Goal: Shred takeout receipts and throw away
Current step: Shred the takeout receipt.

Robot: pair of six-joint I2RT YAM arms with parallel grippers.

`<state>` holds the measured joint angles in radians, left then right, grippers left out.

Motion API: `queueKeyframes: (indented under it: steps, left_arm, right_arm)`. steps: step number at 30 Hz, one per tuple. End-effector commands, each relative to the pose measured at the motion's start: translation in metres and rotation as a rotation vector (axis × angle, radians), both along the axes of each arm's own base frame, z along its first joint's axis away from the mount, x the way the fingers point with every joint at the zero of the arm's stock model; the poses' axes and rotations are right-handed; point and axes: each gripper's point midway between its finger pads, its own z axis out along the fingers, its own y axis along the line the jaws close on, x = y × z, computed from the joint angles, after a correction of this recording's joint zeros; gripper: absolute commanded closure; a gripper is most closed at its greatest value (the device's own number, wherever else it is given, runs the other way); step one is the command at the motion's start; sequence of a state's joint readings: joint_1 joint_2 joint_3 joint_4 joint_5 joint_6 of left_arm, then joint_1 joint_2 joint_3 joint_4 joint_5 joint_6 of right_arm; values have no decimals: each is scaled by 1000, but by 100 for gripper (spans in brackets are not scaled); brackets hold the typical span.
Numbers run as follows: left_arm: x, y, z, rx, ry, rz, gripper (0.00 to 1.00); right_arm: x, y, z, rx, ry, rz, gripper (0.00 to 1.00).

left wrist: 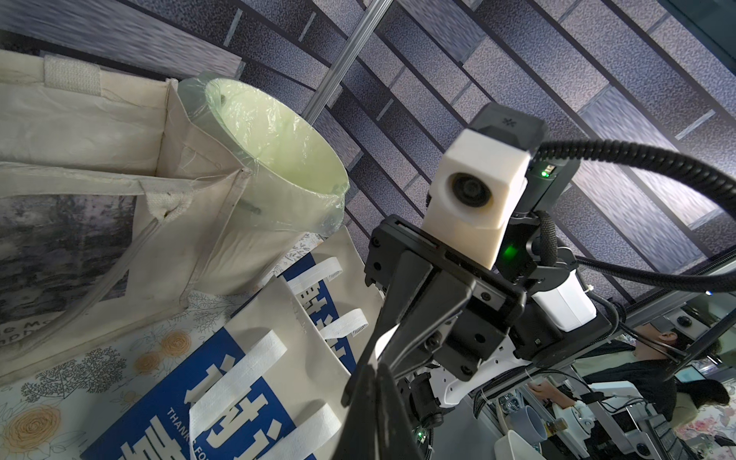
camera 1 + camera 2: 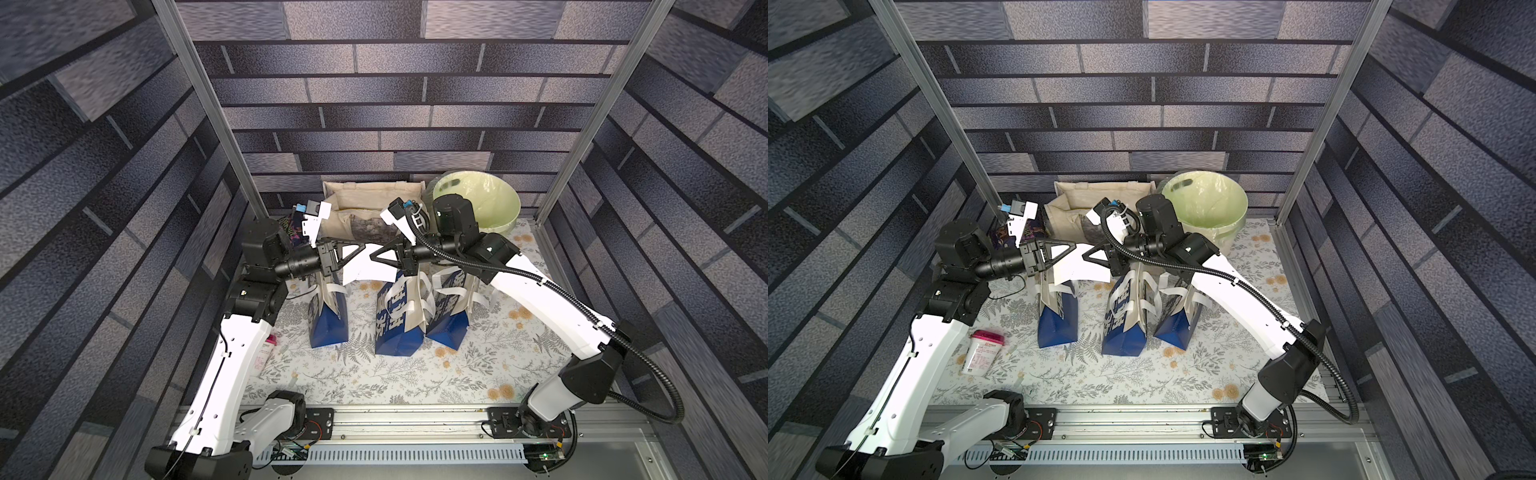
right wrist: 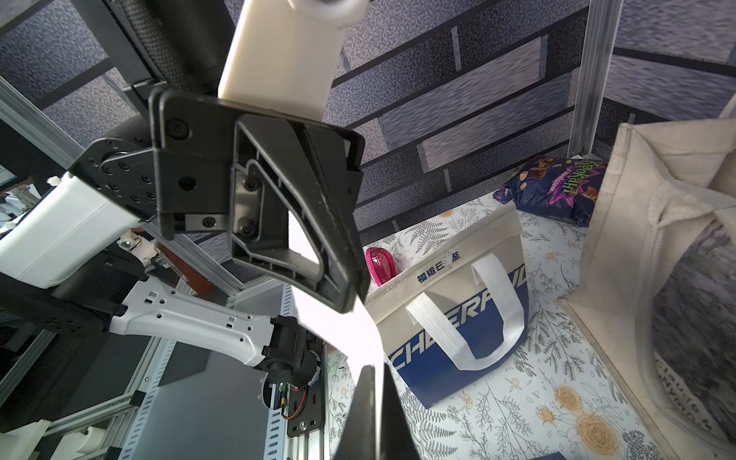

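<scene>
Bridging left tool (image 2: 362, 248), right tool (image 2: 374, 257) — receipt (image 2: 368, 270) (pinched)

Bright, even light w/ soft shadows; edges warped (fisheye).

Three paper bags (image 2: 395, 328) crowd mid worktop (image 2: 374, 382); front-centre strip is free; canvas tote (image 2: 365, 199) and lined bin (image 2: 494, 208) block the rear.
</scene>
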<state>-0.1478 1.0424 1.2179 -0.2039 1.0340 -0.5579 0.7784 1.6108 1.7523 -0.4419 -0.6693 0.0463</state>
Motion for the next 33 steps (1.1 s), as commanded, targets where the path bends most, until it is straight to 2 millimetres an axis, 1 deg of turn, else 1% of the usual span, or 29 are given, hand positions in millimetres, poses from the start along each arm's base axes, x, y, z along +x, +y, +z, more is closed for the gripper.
queueKeyframes:
  steps: [1,3,4,5,8,12,15,18,22,27,30,33]
  left_arm:
    - [3,0,-1,0,7,31,100]
    - [13,3,-9,16,65,101,100]
    - [21,6,-15,24,97,158,100]
    - [27,8,-20,25,131,195,100]
    - [40,7,-35,17,227,273,100]
    - [49,5,-51,32,289,340,100]
    - [54,4,-60,41,314,366,100]
    - [57,1,-66,46,332,368,100]
    - [60,-1,-73,59,344,376,100]
    - [66,1,-78,71,344,395,100]
    - [69,2,-82,85,342,410,100]
    - [72,3,-83,94,334,416,100]
  right_arm:
    - [14,-5,-1,-38,-40,-65,100]
    - [21,-8,-1,-59,-90,-112,100]
    - [25,-11,-1,-69,-125,-136,100]
    - [30,-13,-3,-87,-177,-168,100]
    - [34,-19,2,-114,-344,-225,100]
    - [31,-24,15,-105,-535,-287,100]
    - [26,-27,22,-94,-636,-305,100]
    - [20,-31,28,-93,-701,-316,100]
    - [12,-34,33,-87,-739,-304,100]
    - [0,-35,37,-42,-691,-274,100]
    - [-6,-37,44,-8,-663,-271,100]
    - [-6,-41,54,24,-645,-294,100]
